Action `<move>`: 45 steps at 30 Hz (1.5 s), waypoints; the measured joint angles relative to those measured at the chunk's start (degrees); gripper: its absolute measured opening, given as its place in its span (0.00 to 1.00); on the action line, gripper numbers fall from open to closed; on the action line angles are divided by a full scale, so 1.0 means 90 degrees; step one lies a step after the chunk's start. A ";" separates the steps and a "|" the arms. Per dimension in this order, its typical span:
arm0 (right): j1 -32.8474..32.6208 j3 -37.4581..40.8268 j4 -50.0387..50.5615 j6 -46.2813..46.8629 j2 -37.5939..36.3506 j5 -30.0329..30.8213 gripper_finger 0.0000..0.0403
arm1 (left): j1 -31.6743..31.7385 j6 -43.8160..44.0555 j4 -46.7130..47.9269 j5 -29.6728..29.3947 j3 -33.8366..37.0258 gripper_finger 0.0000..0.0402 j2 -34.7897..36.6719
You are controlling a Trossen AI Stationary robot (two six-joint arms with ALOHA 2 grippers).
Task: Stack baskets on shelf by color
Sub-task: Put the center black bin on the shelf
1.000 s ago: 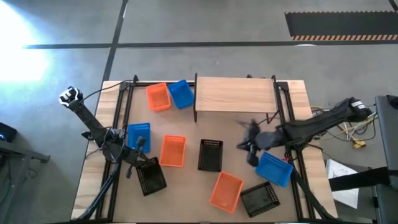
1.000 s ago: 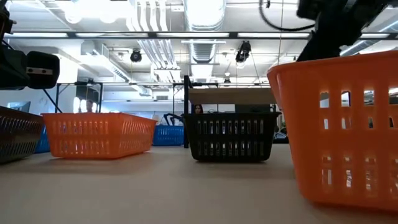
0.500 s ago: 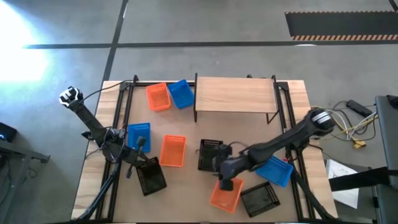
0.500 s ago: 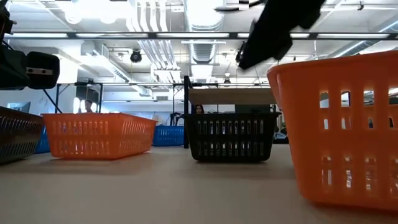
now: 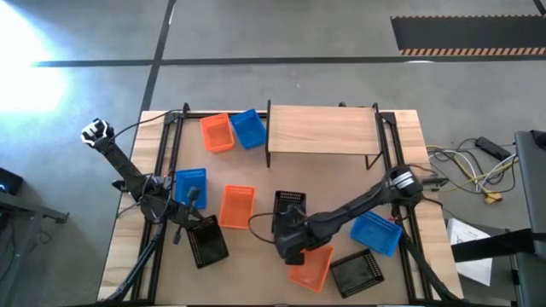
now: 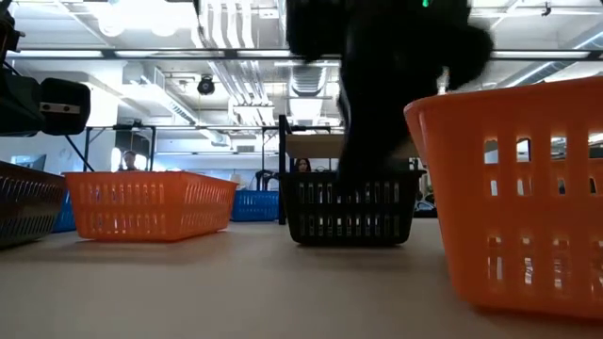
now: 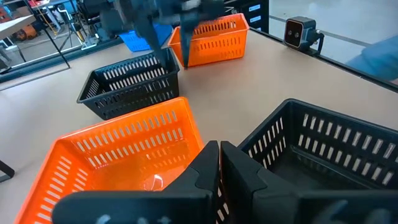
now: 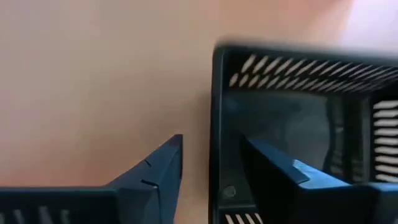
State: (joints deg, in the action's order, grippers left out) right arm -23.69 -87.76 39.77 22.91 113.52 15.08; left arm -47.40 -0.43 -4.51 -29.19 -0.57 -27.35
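Jaws of the left gripper (image 7: pixel 219 163) are pressed together, holding nothing, as it is waiting at the left side of the tabletop (image 5: pixel 256 277) over a black basket (image 5: pixel 207 242) near the front edge. Jaws of the right gripper (image 5: pixel 288 241) are spread and straddling the near wall of the middle black basket (image 5: pixel 289 210), one finger inside it and one outside, seen plainly in the right wrist view.

Judging by this, the step in hand is picking up that first black basket; no basket is sitting on the shelf (image 5: pixel 322 130) yet, so the task is barely starting. Next, the jaws would need to pinch the wall firmly, lift the basket clear of the orange basket (image 5: pixel 311 262) just beside it, and carry it to the far side, onto the shelf.

Counting left to right on the tabletop: three blue baskets, one at the left (image 5: pixel 189 185), one far left of the shelf (image 5: pixel 248 128), one at the right (image 5: pixel 375 230); three orange, one far left (image 5: pixel 217 133), one centre left (image 5: pixel 237 206), one near centre; three black, the third near right (image 5: pixel 357 274). One shelf is standing at the far centre.
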 joint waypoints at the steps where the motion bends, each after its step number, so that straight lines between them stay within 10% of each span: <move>1: 0.0007 -0.0051 0.0074 -0.0028 0.0089 -0.0004 0.33 | 0.0001 0.0000 0.0000 0.0000 0.0000 0.00 0.0000; 8: 0.0154 -0.0105 0.0693 -0.0819 0.0108 -0.0005 0.05 | 0.0000 0.0000 -0.0005 0.0000 -0.0001 0.00 0.0000; 17: 0.0302 -0.0011 0.1227 -0.1997 -0.1885 0.0042 0.02 | 0.0001 0.0000 -0.0012 0.0001 0.0001 0.00 0.0000; 23: 0.0433 -0.0149 0.1240 -0.2013 -0.3248 0.1367 0.02 | 0.0000 0.0000 -0.0019 0.0002 0.0001 0.00 0.0000; 32: 0.2745 0.0063 0.3542 -0.2956 -0.4355 0.1131 0.02 | 0.0000 0.0000 -0.0019 0.0002 0.0000 0.00 0.0000; 45: 0.5186 0.2179 0.3356 -0.4380 -0.5943 -0.0528 0.02 | 0.0000 0.0000 -0.0017 0.0000 0.0000 0.00 0.0000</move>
State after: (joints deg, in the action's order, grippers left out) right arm 22.98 -68.15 69.97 -16.50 60.03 10.33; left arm -47.40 -0.43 -4.67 -29.19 -0.57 -27.35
